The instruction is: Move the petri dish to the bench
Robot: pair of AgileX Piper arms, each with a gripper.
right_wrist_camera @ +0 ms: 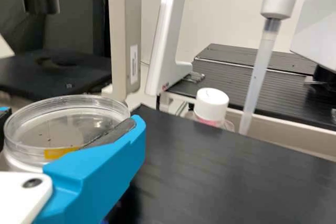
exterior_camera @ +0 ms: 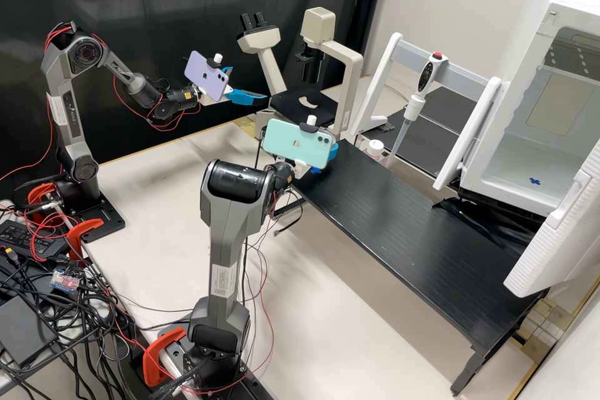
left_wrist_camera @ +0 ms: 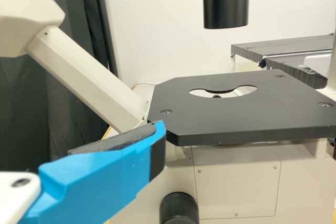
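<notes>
In the high view my right gripper (exterior_camera: 333, 150) is at the black bench's (exterior_camera: 387, 219) near-left end, beside the microscope, partly behind its mint phone. In the right wrist view my right gripper (right_wrist_camera: 69, 121) is shut on the clear, round petri dish (right_wrist_camera: 58, 121), its rim between the blue fingers, a yellow label on its side. The dish is roughly level, by the edge of the bench (right_wrist_camera: 226, 182). My left gripper (exterior_camera: 247, 84) stands open left of the microscope stage (exterior_camera: 300, 106); in the left wrist view one finger of the left gripper (left_wrist_camera: 105, 174) points toward the stage (left_wrist_camera: 210, 114).
A white-capped bottle (right_wrist_camera: 211, 104) and a hanging pipette (right_wrist_camera: 257, 77) stand behind the bench. The microscope's arm (exterior_camera: 350, 75) rises beside the right gripper. A white open-doored chamber (exterior_camera: 525, 156) is at the right. Loose cables lie near the arm bases.
</notes>
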